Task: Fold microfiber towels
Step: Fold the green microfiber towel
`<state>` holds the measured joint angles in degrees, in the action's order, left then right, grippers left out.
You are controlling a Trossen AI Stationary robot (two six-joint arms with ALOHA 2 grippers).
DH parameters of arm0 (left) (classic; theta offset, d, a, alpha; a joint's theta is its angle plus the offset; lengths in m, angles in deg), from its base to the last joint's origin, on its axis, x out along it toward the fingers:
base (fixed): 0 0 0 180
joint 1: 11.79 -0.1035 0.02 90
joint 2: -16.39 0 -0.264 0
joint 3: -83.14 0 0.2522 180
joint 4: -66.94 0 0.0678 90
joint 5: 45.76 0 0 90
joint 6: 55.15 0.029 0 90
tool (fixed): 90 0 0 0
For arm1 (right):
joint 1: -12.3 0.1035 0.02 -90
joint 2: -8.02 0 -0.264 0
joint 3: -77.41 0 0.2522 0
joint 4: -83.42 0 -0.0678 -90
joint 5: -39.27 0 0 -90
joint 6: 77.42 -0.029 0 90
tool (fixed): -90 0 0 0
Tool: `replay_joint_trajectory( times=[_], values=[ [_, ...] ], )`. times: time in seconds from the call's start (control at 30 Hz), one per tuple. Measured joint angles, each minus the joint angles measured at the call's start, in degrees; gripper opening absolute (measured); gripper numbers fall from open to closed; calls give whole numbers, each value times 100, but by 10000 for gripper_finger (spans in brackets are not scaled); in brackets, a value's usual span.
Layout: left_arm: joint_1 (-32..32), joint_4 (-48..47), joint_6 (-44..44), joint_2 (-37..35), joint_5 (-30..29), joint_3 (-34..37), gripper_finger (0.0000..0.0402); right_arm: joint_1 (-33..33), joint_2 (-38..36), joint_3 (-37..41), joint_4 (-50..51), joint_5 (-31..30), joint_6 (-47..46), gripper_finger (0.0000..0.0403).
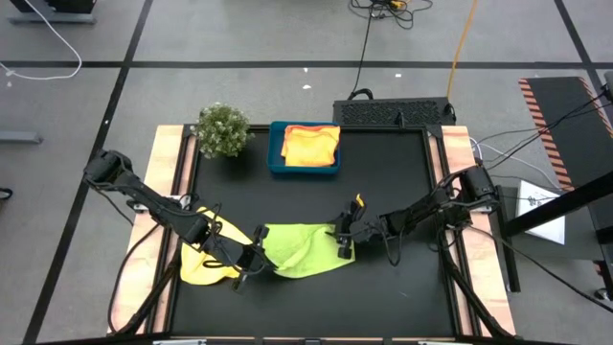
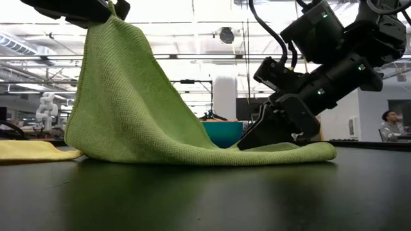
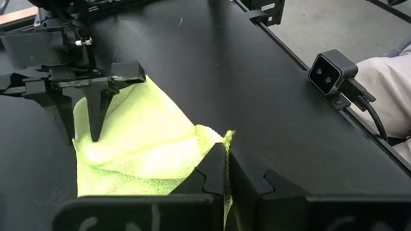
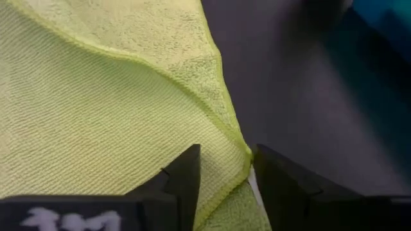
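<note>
I had the lime green towel (image 1: pixel 305 247) mid-table, near edge. My left gripper (image 3: pixel 226 168) was clamped on its lifted left corner; the right gripper (image 4: pixel 226 172) stood apart around the right hem. Limp, light cloth, I judged; corners grip best.

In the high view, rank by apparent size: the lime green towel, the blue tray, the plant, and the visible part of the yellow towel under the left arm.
1. lime green towel
2. blue tray
3-4. plant and visible yellow towel: look alike, towel partly hidden, so unranked.
</note>
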<state>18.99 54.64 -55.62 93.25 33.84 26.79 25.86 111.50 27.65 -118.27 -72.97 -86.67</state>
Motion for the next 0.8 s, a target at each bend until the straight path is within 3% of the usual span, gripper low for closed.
replay_joint_trajectory(
  times=[0.33, 0.6, 0.8],
  values=[
    [0, 0, -2, 0, -8, 0, 7, 2, 0, 1, -1, 2, 222, 9],
    [0, 0, 10, 0, -39, 0, 8, 36, -128, 1, -13, -4, 425, 1],
    [-2, 1, -10, 2, -637, 0, 15, 301, -1002, 1, 138, -184, 831, 1]
  ],
)
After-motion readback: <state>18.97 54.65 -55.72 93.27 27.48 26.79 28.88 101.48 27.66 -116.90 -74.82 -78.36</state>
